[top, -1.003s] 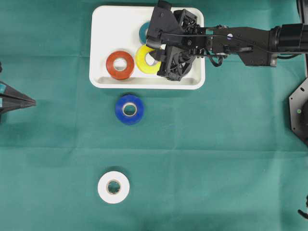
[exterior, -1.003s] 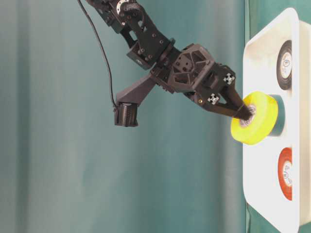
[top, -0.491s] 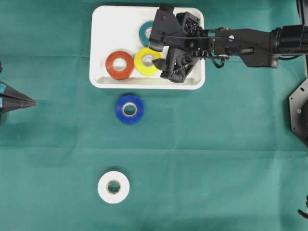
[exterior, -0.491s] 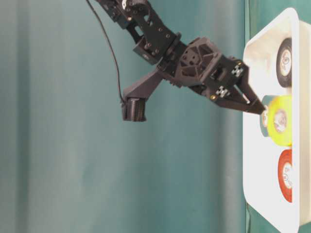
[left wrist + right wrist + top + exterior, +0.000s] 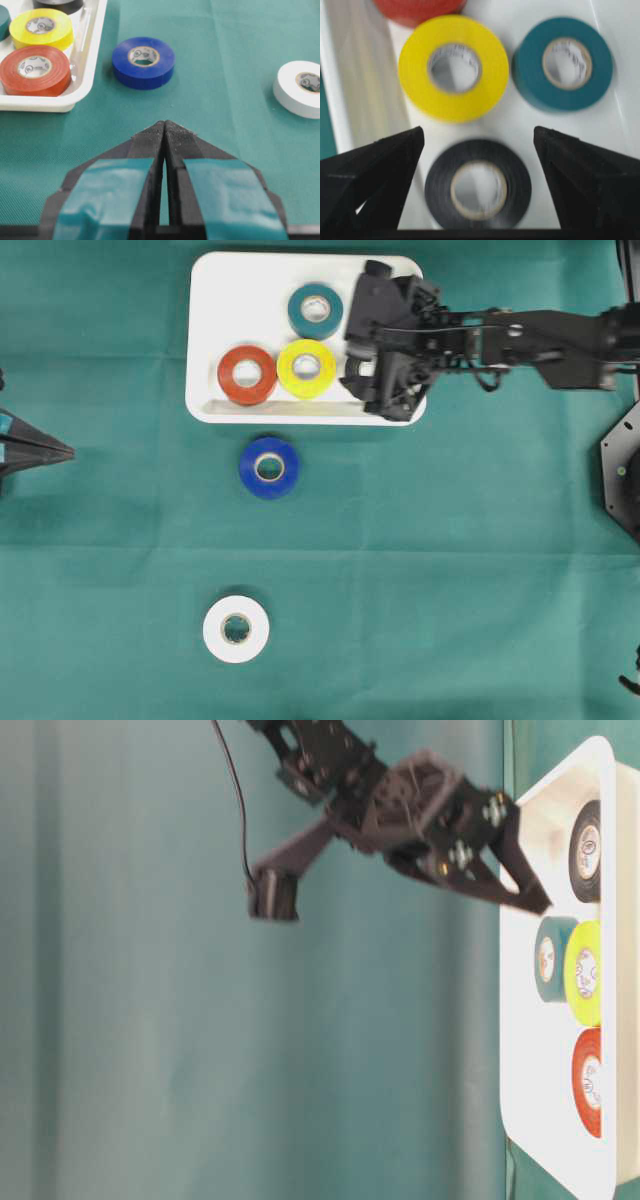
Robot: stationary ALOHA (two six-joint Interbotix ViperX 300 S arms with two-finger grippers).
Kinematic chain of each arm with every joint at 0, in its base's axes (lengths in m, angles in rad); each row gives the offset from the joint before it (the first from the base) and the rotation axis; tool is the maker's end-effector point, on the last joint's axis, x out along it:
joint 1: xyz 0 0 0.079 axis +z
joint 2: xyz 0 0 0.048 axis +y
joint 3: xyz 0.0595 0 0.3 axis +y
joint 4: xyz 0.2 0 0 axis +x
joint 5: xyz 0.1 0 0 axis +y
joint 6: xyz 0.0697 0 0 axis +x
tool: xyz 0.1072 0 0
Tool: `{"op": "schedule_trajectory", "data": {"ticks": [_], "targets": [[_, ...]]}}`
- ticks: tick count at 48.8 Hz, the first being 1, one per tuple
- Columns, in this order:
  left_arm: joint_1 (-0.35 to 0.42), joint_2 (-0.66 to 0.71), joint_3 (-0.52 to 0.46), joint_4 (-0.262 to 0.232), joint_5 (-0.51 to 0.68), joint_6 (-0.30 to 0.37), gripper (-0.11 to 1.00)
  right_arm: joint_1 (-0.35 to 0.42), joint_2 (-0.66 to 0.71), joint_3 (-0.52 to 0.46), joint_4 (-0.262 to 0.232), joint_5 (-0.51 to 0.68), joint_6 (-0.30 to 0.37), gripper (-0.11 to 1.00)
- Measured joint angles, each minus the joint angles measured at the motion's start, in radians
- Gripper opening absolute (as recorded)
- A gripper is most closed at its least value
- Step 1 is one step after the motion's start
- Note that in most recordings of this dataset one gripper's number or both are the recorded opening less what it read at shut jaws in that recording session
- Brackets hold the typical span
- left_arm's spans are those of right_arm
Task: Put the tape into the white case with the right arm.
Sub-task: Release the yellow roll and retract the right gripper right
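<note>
- The right gripper [image 5: 352,368] is hanging over the right end of the white case [image 5: 212,300] with its jaws spread wide and nothing between them — the wrist view looks straight down past both black fingers [image 5: 375,165] onto bare rolls.
- Four rolls lie flat in the case: yellow tape [image 5: 306,367] touching the red tape [image 5: 247,374], teal tape [image 5: 315,310] toward the far rim, and a black tape [image 5: 477,184] directly under the gripper, hidden by it from overhead.
- Still out on the green cloth [image 5: 450,570]: the blue tape [image 5: 269,466] just beside the case's near rim, and the white tape [image 5: 236,628] well apart, lower down.
- The left gripper [image 5: 164,131] sits parked at the left edge with its tips pressed together, holding nothing.
- What could go wrong, my guess:
  - The blue roll is close to the rim, so a finger coming down on that side could catch the case wall and shove the whole tray.
  - The case is filling up — dropping another roll onto the yellow/red pair could leave it tilted or let it roll out.
  - Swinging out low, the open fingers could clip the black roll below them.
</note>
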State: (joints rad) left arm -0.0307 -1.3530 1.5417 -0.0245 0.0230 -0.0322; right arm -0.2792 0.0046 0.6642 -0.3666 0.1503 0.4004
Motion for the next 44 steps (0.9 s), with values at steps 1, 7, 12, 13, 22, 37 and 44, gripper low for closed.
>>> {"op": "schedule_trajectory", "data": {"ticks": [1, 7, 12, 13, 22, 37, 44], "targets": [[-0.002, 0.000, 0.000, 0.000, 0.000, -0.002, 0.00, 0.000, -0.012, 0.012, -0.003, -0.005, -0.002, 0.61], [-0.002, 0.000, -0.002, 0.000, 0.000, -0.002, 0.00, 0.000, -0.100, 0.109, -0.020, -0.038, -0.002, 0.61], [0.000, 0.000, 0.000, 0.000, 0.000, 0.000, 0.00, 0.000, -0.172, 0.190, -0.021, -0.064, 0.000, 0.61], [-0.002, 0.000, 0.000, 0.000, 0.000, 0.000, 0.00, 0.000, -0.187, 0.207, -0.021, -0.069, 0.002, 0.61], [0.000, 0.000, -0.002, 0.000, 0.000, 0.000, 0.00, 0.000, -0.318, 0.337, -0.023, -0.086, 0.006, 0.61], [-0.002, 0.000, 0.000, 0.000, 0.000, 0.000, 0.00, 0.000, -0.546, 0.517, -0.023, -0.086, 0.009, 0.61], [-0.002, 0.000, 0.000, -0.002, 0.000, -0.002, 0.00, 0.000, -0.653, 0.580, -0.023, -0.081, 0.011, 0.61]]}}
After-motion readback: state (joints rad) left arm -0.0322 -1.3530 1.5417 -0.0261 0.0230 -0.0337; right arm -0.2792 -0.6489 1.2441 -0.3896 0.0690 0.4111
